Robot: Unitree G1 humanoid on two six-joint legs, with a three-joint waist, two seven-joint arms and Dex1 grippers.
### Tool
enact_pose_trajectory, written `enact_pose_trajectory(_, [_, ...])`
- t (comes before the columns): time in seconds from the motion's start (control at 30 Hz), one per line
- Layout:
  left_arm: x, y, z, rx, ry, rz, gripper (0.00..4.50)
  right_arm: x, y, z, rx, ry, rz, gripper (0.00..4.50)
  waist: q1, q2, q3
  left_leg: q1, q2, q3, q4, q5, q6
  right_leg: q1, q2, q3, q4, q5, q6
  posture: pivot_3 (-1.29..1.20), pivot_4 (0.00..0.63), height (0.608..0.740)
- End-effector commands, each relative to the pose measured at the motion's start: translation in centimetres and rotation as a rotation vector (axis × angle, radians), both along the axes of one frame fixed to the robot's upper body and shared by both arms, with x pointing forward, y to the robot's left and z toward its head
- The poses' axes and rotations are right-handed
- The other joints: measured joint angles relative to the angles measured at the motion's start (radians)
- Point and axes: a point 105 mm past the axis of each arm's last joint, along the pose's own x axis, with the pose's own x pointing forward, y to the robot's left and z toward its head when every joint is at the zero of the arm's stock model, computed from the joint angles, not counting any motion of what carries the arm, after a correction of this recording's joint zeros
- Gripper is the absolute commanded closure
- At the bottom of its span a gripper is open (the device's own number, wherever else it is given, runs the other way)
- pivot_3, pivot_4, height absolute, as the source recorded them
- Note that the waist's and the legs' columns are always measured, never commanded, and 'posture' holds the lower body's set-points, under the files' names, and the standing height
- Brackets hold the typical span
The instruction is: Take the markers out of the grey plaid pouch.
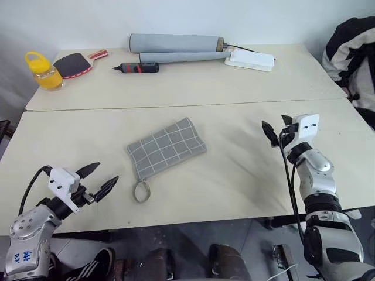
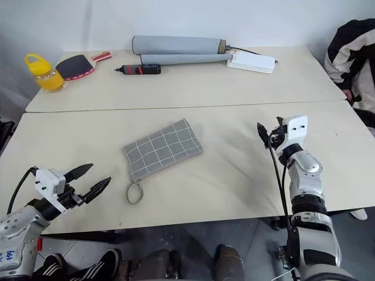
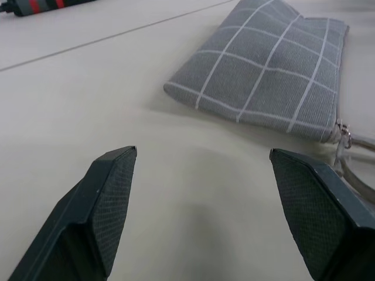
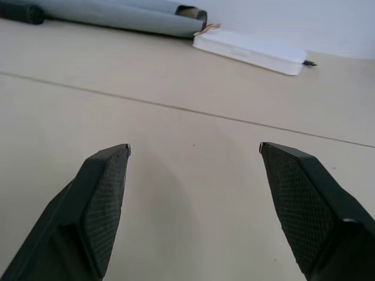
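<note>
The grey plaid pouch lies flat in the middle of the near table, its small wrist loop trailing toward the front edge. It looks closed, and the markers are hidden from view. My left gripper hovers open over the front left of the table, a short way left of the loop, pointing at the pouch. Nothing sits between its fingers. My right gripper is open and empty too, held above the table well to the right of the pouch and pointing toward the far table.
On the far table lie two long grey rolled tubes, a white flat box, a black-and-red pen-like tool, a table-tennis paddle and a yellow jar. A person's striped jacket is at the right edge.
</note>
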Motion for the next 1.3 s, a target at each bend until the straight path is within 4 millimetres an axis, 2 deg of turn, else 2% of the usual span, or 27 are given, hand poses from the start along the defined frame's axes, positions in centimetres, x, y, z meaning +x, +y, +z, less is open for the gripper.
enact_pose_trajectory(0.03, [-0.3,0.3,1.2,0.020,-0.061,0.008,0.64,-0.2,0.3,1.4,-0.020,-0.061,0.021,0.81,0.000,0.000,0.000,0.000,0.000,0.000,0.000,0.000,0.000,0.000,0.000,0.000,0.000,0.000,0.000,0.00,0.150,0.740])
enact_pose_trajectory(0.27, [0.3,0.5,1.7,0.048,-0.095,0.012,0.64,-0.4,1.6,2.2,-0.040,-0.075,0.087,0.81,0.000,0.000,0.000,0.000,0.000,0.000,0.000,0.000,0.000,0.000,0.000,0.000,0.000,0.000,0.000,0.00,0.150,0.740])
enact_pose_trajectory(0.33, [0.7,0.4,2.1,0.046,-0.124,0.006,0.59,-0.7,3.0,2.9,-0.027,-0.092,0.157,1.17,0.000,0.000,0.000,0.000,0.000,0.000,0.000,0.000,0.000,0.000,0.000,0.000,0.000,0.000,0.000,0.00,0.150,0.740])
enact_pose_trajectory(0.43, [1.4,0.3,2.3,0.094,-0.167,0.006,0.59,-1.1,6.8,3.6,-0.086,-0.114,0.285,2.03,0.000,0.000,0.000,0.000,0.001,0.000,0.000,0.000,0.000,0.000,0.000,0.000,0.000,0.000,0.000,0.00,0.150,0.740])
enact_pose_trajectory(0.5, [2.0,0.0,2.4,0.121,-0.185,0.001,0.59,-1.4,9.8,4.3,-0.078,-0.136,0.365,2.82,-0.001,0.000,0.000,0.000,0.001,0.000,0.000,0.000,0.000,-0.001,0.001,0.000,0.001,0.000,0.000,0.00,0.150,0.740])
enact_pose_trajectory(0.57, [2.5,-0.3,2.3,0.149,-0.199,-0.017,0.59,-1.4,12.9,4.5,-0.082,-0.140,0.439,3.51,-0.003,0.000,0.000,0.000,0.001,0.000,0.000,0.000,0.000,-0.001,0.001,0.000,0.001,0.000,0.000,0.00,0.150,0.740])
enact_pose_trajectory(0.67, [2.9,-0.7,2.3,0.204,-0.233,-0.044,0.59,-1.0,16.3,4.1,-0.058,-0.118,0.498,4.48,-0.004,0.000,0.000,0.000,0.001,0.001,-0.001,0.000,0.000,-0.002,0.001,0.001,0.002,0.000,0.000,0.00,0.150,0.740])
enact_pose_trajectory(0.77, [3.7,-1.0,2.4,0.264,-0.268,-0.061,0.59,-0.5,19.9,3.6,-0.066,-0.100,0.555,4.48,-0.003,0.000,0.000,0.000,0.000,0.001,-0.001,0.000,0.000,-0.003,0.001,0.001,0.002,0.000,0.000,0.00,0.150,0.740])
enact_pose_trajectory(0.87, [4.0,-1.7,2.3,0.331,-0.294,-0.121,0.59,0.3,22.0,2.6,-0.124,-0.072,0.567,4.48,-0.003,0.000,0.000,0.000,0.000,0.001,-0.001,0.000,0.000,-0.003,0.001,0.000,0.003,0.000,0.000,0.00,0.150,0.740])
enact_pose_trajectory(0.97, [4.2,-2.0,2.1,0.386,-0.303,-0.163,0.59,0.8,22.9,2.2,-0.118,-0.044,0.578,4.48,-0.003,0.000,0.000,0.000,-0.001,0.001,-0.001,0.000,0.000,-0.003,0.000,0.000,0.004,0.000,0.000,0.00,0.150,0.740])
enact_pose_trajectory(1.07, [4.2,-2.2,1.8,0.423,-0.314,-0.196,0.59,0.9,23.8,0.4,-0.230,0.000,0.592,4.48,-0.010,0.000,0.000,0.000,-0.001,0.001,-0.004,0.000,-0.001,-0.005,0.001,0.000,0.003,0.000,0.000,0.00,0.150,0.740])
enact_pose_trajectory(1.17, [4.0,-2.5,1.4,0.461,-0.322,-0.238,0.59,1.4,23.6,-1.4,-0.320,0.055,0.552,4.48,-0.024,0.000,0.000,0.000,0.000,0.002,-0.005,0.000,-0.001,-0.005,0.001,0.000,0.004,0.000,0.000,0.00,0.150,0.740])
enact_pose_trajectory(1.3, [3.4,-2.8,0.7,0.511,-0.322,-0.300,0.59,1.4,23.5,-1.6,-0.313,0.058,0.549,4.48,-0.028,0.000,0.000,0.002,0.000,0.003,-0.007,0.001,-0.002,-0.005,0.001,0.000,0.005,0.000,0.000,0.00,0.150,0.740])
